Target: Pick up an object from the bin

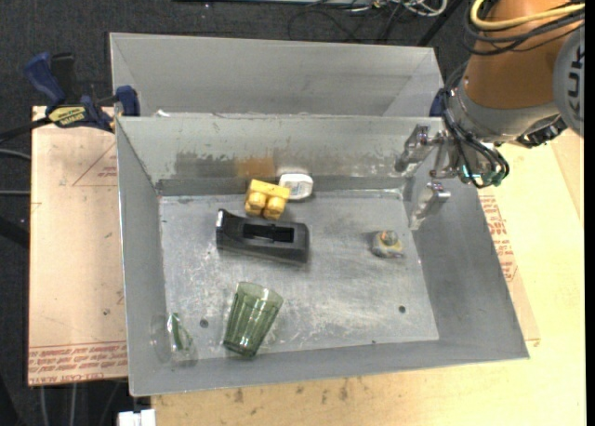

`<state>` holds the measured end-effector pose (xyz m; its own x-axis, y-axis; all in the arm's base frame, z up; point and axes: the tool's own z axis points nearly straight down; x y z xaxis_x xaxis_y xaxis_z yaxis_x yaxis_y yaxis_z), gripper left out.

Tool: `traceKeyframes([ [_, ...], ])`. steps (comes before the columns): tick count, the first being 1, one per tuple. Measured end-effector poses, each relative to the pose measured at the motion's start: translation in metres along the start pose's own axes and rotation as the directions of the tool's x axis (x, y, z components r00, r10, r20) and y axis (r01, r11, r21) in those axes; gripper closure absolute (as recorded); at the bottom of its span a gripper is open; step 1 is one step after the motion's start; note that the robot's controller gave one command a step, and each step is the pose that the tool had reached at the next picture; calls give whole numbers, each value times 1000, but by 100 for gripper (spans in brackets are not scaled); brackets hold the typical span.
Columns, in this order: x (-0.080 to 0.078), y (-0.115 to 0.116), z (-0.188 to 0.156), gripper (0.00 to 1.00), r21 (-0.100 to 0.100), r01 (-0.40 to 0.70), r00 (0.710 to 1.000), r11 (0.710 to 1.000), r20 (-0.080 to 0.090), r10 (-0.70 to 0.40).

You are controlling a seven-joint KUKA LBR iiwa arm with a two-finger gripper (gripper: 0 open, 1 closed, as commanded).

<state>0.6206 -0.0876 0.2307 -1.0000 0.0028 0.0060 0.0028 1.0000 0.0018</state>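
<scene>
- Small grey-yellowish lump (pixel 388 244) is lying on the bin (pixel 135 229) floor, right of frame centre. It's the obj nearest the tool, so prob. the pick target (my guess, not confirmed).
- Gripper (pixel 424 187) is hanging just up-right of the lump in frame, close to the bin's right wall. It isn't touching the lump and nothing is showing as held. Wide or narrow: can't tell from this angle.
- Orange-covered arm (pixel 521 43) is sitting at upper right of frame, w/ cables looping over it.
- Lump is lying alone w/ bare floor round it, so approach is looking easy. The nearby right wall may be limiting clearance.
- Black tape-dispenser-like block (pixel 263 236) is lying left of centre, well apart from the gripper.
- Yellow toy block (pixel 266 199) is sitting just above it in frame, w/ a white obj (pixel 296 184) beside its upper right, both near the back wall's foot.
- Green see-through cup (pixel 251 319) is lying on its side at lower left-centre.
- Small clear bit (pixel 178 336) is lying near the lower-left corner.
</scene>
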Motion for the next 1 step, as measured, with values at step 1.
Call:
traceKeyframes([
  [1,-1,0,-5,0,1,2,1000,1000,8,-2],
])
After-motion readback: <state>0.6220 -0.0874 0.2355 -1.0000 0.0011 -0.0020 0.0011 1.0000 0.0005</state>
